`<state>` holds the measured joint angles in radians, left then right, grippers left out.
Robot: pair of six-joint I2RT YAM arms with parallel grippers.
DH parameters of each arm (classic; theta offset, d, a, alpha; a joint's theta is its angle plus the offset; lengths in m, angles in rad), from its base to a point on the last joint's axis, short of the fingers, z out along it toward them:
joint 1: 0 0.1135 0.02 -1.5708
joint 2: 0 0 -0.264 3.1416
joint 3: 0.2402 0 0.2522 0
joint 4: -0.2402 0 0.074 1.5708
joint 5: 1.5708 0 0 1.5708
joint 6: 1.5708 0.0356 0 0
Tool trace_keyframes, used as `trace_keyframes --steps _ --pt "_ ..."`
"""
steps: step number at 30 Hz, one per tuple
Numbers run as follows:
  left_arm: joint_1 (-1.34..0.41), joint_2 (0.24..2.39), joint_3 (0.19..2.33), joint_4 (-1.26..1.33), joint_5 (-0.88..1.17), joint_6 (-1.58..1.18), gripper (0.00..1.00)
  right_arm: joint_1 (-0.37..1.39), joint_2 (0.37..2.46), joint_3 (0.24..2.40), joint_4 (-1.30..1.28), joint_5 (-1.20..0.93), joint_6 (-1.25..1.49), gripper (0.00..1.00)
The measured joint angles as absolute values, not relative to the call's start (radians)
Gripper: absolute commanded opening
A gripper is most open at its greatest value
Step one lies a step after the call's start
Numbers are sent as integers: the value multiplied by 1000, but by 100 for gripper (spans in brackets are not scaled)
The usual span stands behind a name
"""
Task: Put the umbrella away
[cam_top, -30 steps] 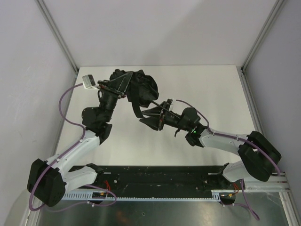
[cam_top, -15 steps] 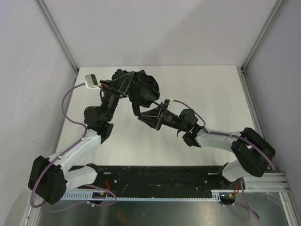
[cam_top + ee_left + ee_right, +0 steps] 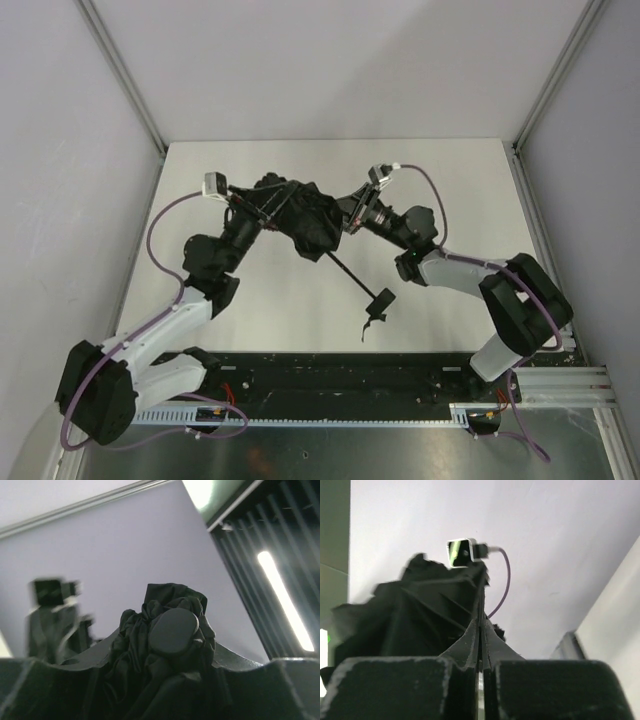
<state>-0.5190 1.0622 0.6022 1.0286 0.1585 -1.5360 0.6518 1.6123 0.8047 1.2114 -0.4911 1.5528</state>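
Top external: right gripper [image 3: 348,214] hops from shaft [image 3: 350,272] to canopy [image 3: 320,228] edge, snaps tight. Left gripper [image 3: 272,203] grips black compact folding umbrella [image 3: 305,210], bunched between both; handle [image 3: 382,299] dangles free, shaft needs collapsing imo.

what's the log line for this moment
left gripper: holding umbrella top | right gripper: shut on umbrella edge | handle: ungripped, strap dangling | umbrella not yet stowed

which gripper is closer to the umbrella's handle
Right. The right gripper is at the right edge of the canopy, up the shaft from the umbrella handle; the left gripper is farther, on the canopy's left side.
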Motion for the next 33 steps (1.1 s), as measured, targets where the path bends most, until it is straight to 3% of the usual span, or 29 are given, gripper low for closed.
trace_keyframes --steps 10,19,33 --pt "-519 913 559 572 187 -1490 0 549 1547 823 1253 -586 1289 0" --pt "-519 876 616 262 134 -1382 0 534 1576 816 1224 -629 1374 0" --pt "-531 902 746 18 83 -1327 0 564 1542 828 1177 -625 1519 0"
